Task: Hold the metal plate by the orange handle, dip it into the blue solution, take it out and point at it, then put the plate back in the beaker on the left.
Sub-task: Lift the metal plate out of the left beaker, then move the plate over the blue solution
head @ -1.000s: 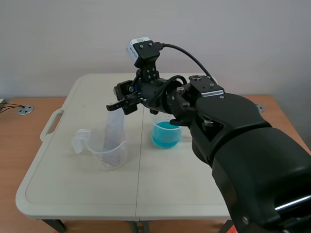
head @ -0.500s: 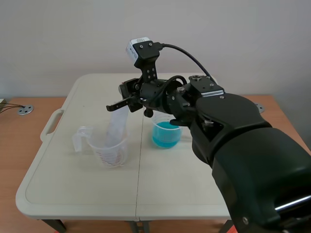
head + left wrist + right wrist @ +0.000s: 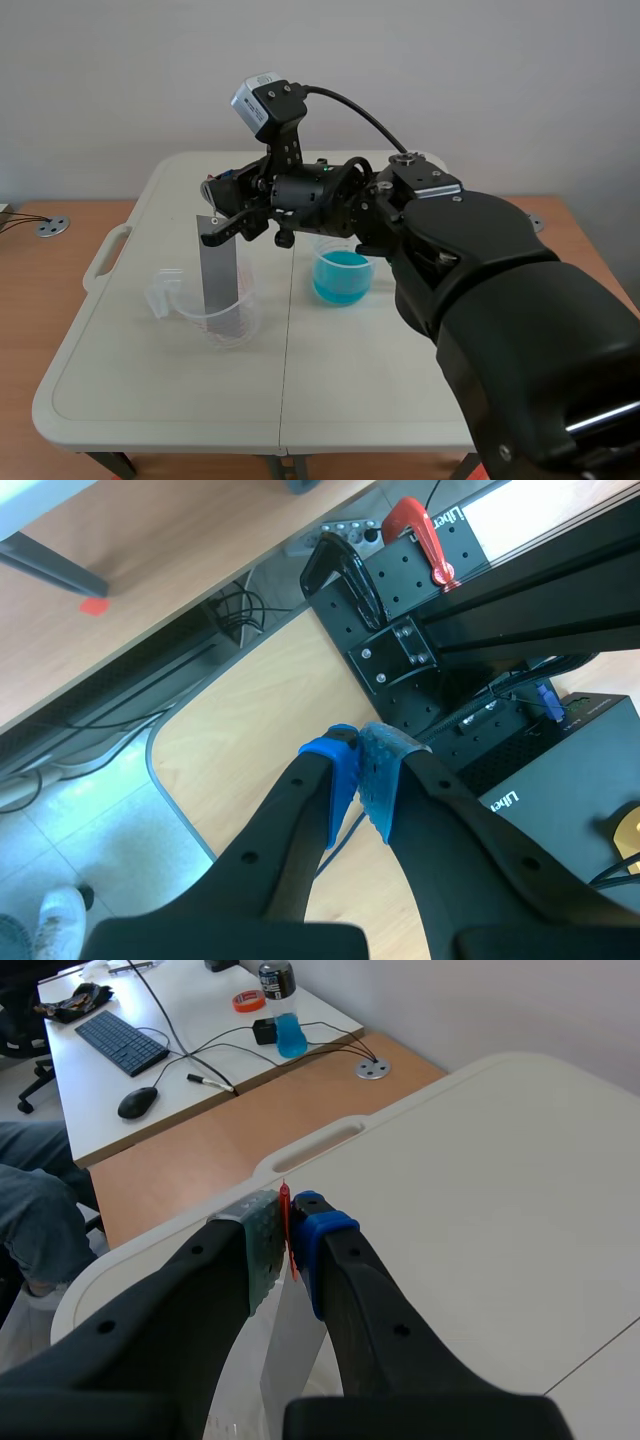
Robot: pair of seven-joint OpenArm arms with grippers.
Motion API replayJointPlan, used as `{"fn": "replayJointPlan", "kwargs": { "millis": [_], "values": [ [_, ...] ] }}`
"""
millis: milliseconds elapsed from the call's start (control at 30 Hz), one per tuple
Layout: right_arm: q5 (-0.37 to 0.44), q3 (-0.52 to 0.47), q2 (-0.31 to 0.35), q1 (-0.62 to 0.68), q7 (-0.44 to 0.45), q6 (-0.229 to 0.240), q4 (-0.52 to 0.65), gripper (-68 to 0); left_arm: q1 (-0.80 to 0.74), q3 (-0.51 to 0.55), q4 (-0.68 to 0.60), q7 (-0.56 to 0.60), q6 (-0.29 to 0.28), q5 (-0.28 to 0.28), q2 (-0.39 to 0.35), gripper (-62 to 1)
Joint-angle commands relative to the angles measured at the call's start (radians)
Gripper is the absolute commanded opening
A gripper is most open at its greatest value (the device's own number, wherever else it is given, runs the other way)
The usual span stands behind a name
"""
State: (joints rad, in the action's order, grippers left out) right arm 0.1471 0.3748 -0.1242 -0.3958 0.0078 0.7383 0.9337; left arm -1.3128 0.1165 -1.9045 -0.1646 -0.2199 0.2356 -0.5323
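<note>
Metal plate (image 3: pixel 216 272) hangs upright, lower end inside the left beaker (image 3: pixel 236 322), right gripper (image 3: pixel 213 230) clamped on its orange handle (image 3: pixel 285 1215). Left gripper (image 3: pixel 357 772) is closed on nothing (nowhere in the scene view). Moved at a tilt, the plate's edge could catch the rim and tip that light beaker.

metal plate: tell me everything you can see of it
The metal plate is a flat grey rectangular strip, standing roughly upright. Its thin orange handle at the top is pinched between the pads of the right gripper. Its lower end sits inside the clear beaker on the left; contact with the bottom is unclear.
</note>
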Motion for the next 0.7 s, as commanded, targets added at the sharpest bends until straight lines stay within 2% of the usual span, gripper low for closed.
{"fn": "replayJointPlan", "kwargs": {
  "millis": [0,200,667],
  "values": [
    [0.010,0.001,-0.031,-0.017,0.011,0.007,0.013,-66.2,-0.004,0.003,-0.006,0.010,-0.003,0.006,0.000,-59.4],
    [0.010,0.000,-0.009,-0.014,0.063,0.007,0.037,-66.2,-0.004,0.003,-0.006,0.010,-0.003,0.006,0.000,-59.4],
    [0.010,0.029,0.016,0.076,0.059,0.007,0.247,-66.2,-0.004,0.003,-0.006,0.010,-0.003,0.007,0.000,-59.4]
  ]
}}
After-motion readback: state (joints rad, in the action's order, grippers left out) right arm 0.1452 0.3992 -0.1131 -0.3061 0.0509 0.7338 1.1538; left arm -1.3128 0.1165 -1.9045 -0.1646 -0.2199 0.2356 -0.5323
